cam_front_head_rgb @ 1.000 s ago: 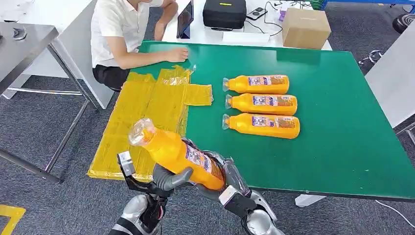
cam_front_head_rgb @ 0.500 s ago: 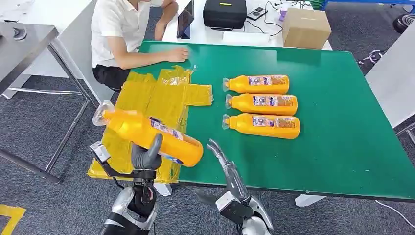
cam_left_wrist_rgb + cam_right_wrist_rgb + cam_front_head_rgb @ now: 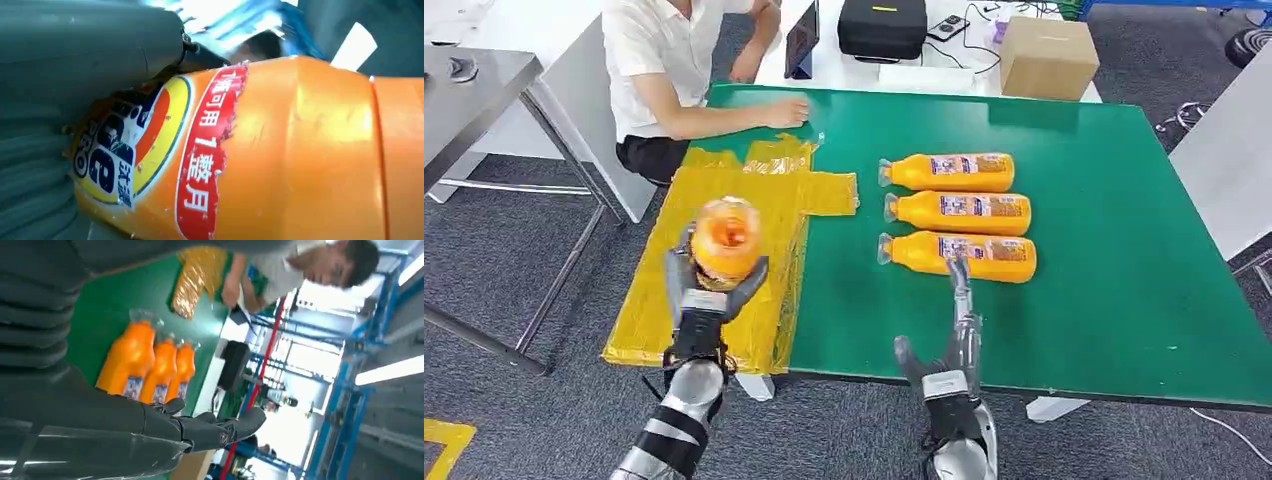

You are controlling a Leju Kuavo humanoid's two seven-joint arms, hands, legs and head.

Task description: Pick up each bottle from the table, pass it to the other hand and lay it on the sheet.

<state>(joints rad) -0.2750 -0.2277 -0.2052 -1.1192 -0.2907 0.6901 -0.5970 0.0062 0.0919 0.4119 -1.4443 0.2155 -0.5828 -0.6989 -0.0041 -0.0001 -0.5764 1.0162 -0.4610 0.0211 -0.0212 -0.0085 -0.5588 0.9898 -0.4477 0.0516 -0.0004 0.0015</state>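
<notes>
A green counter stands on grey carpet, with white desks behind it and a grey metal one off its left side. A yellow sheet lies crumpled along the counter's left edge, hanging a little past the near-left corner. A person in a white shirt sits at the far-left corner, one hand flat on the green top just beyond the sheet. On the white desk behind are a black case and a cardboard box.

Three orange bottles lie side by side near the middle of the counter, caps toward the sheet, almost touching one another; in the right wrist view they lie in the same row on the green.

The left hand is raised above the near part of the sheet, fingers wrapped round a fourth bottle, which points its end up at the head camera. Up close, the left wrist view has the grey thumb pressed against that bottle's label.

The right hand is over the near edge, grasping nothing, its fingers stretched out straight toward the nearest of the three bottles, the tips still well above it and not touching. Its dark fingers are extended in its own wrist view too.
</notes>
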